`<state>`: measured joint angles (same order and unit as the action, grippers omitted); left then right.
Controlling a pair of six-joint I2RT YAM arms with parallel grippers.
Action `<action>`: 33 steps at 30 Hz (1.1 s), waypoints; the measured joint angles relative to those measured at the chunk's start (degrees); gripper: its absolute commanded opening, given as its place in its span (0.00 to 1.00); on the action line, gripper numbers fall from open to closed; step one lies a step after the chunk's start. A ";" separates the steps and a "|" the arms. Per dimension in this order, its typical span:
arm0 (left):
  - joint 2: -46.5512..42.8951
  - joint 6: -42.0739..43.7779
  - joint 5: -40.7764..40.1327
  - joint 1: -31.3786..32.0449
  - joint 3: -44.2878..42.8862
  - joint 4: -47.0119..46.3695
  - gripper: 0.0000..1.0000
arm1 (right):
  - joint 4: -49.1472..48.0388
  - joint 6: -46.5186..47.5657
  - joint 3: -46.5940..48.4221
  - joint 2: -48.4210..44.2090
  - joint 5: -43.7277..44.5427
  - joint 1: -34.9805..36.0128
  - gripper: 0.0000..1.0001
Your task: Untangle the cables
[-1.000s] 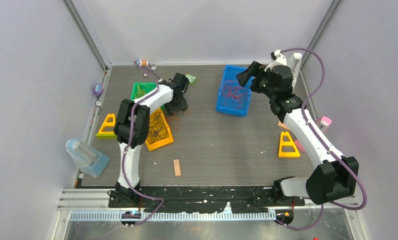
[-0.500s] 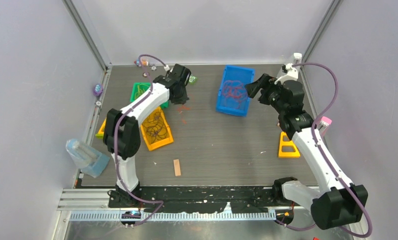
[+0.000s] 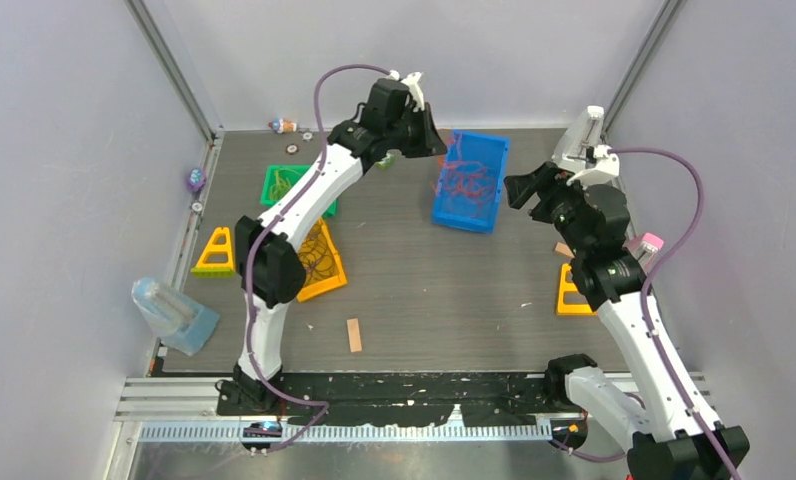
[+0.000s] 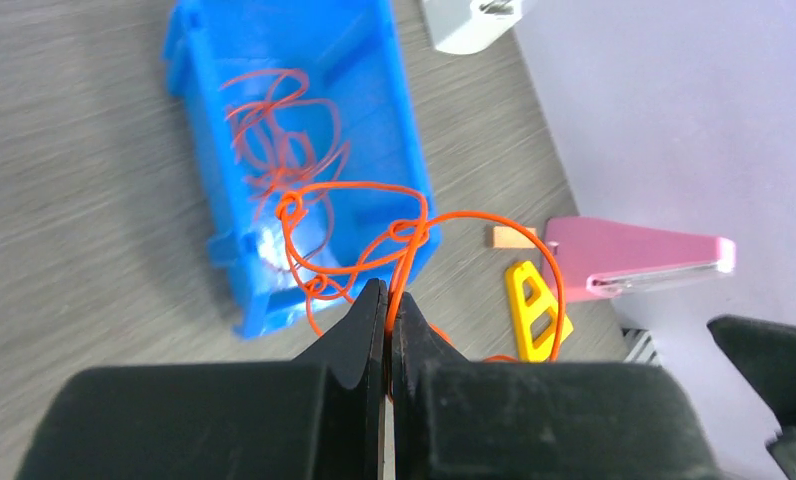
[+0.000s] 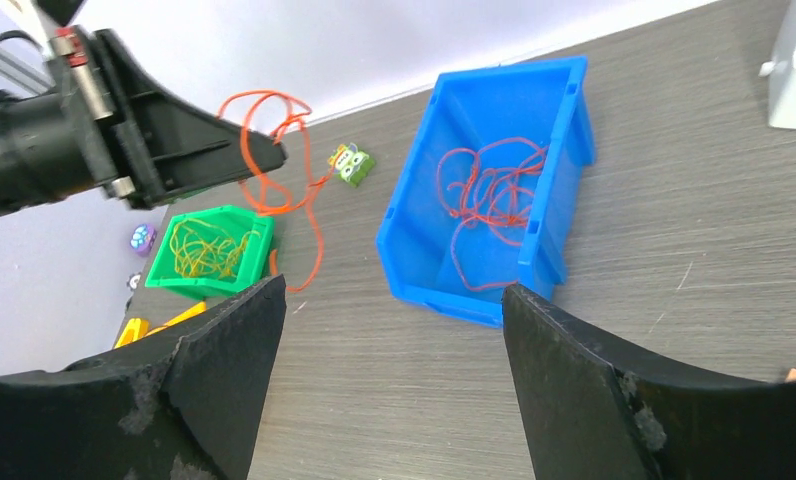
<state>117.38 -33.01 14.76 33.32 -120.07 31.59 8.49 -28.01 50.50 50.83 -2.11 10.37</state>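
Overhead, our left hand (image 3: 434,146) sits raised by the far corner of the blue bin (image 3: 462,223). Close up, its fingers (image 4: 359,330) clamp an orange cable (image 4: 349,186) whose knotted loops dangle over the bin and, we judge, could snag its rim or slip free. Our right hand (image 5: 392,290), spread wide and empty, faces red cables (image 5: 489,195) in the bin, risking fresh tangling.

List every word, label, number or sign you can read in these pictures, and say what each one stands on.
No text can be read in any view.
Small green block: it has a printed pattern, too blurred to read as letters.
Small bottle at the far edge of the table: any label is too small to read.
Blue bin: plain walls, no marking visible.
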 measured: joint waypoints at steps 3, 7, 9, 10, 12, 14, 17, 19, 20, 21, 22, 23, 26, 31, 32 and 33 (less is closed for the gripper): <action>5.11 -0.98 1.60 0.61 -6.27 -1.27 0.00 | 0.59 0.81 0.04 -2.45 1.62 0.00 0.84; 12.02 -2.64 2.84 1.07 -12.41 -2.91 0.32 | 2.23 1.86 0.70 -3.96 3.80 0.00 0.85; 14.27 -3.23 3.54 1.14 -13.05 -3.93 0.89 | 3.02 2.43 0.83 -4.55 4.66 0.00 0.88; 15.26 -3.56 3.93 1.18 -13.05 -4.17 0.98 | 3.52 2.56 0.83 -4.94 5.09 0.00 0.94; 16.72 -4.00 4.63 1.44 -13.07 -4.59 1.00 | 4.17 2.82 0.83 -5.66 5.99 0.00 0.98; 17.38 -3.30 4.72 1.70 -13.07 -4.17 0.99 | 4.94 3.08 1.03 -6.34 7.04 0.00 0.99; 16.74 0.07 4.28 2.16 -12.61 -3.78 1.00 | 6.34 3.93 1.51 -6.91 8.28 0.00 1.00; 13.99 2.25 3.96 2.51 -9.42 -3.91 1.00 | 7.10 4.52 1.53 -7.08 8.66 0.00 1.00; 11.91 3.52 3.78 2.69 -7.10 -3.69 1.00 | 7.41 4.87 1.53 -7.10 8.68 0.00 1.00; 9.11 4.96 3.63 2.75 -4.28 -3.56 1.00 | 7.58 5.40 1.51 -7.13 8.66 0.00 1.00; 6.95 5.84 3.45 2.80 -2.47 -3.48 1.00 | 7.65 5.90 1.40 -7.26 8.57 0.00 1.00; 3.96 7.23 3.10 2.93 0.20 -3.69 0.99 | 7.67 6.67 1.16 -7.54 8.24 0.00 1.00; -5.44 10.67 1.75 3.06 7.04 -3.80 1.00 | 6.69 8.50 -0.70 -9.29 6.40 0.00 0.96; -22.75 14.64 -1.64 3.04 20.85 -8.35 1.00 | 5.20 9.90 -5.79 -13.29 4.94 0.00 0.95; -26.14 15.47 -2.40 2.91 24.24 -9.92 0.99 | 5.18 10.23 -6.54 -13.90 4.76 0.00 0.95; -29.46 15.98 -3.23 2.80 27.91 -11.63 1.00 | 5.18 10.51 -7.13 -14.40 4.57 0.00 0.95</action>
<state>87.92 -17.04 11.53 36.12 -92.16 19.97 13.67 -17.50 43.38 36.42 2.46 10.37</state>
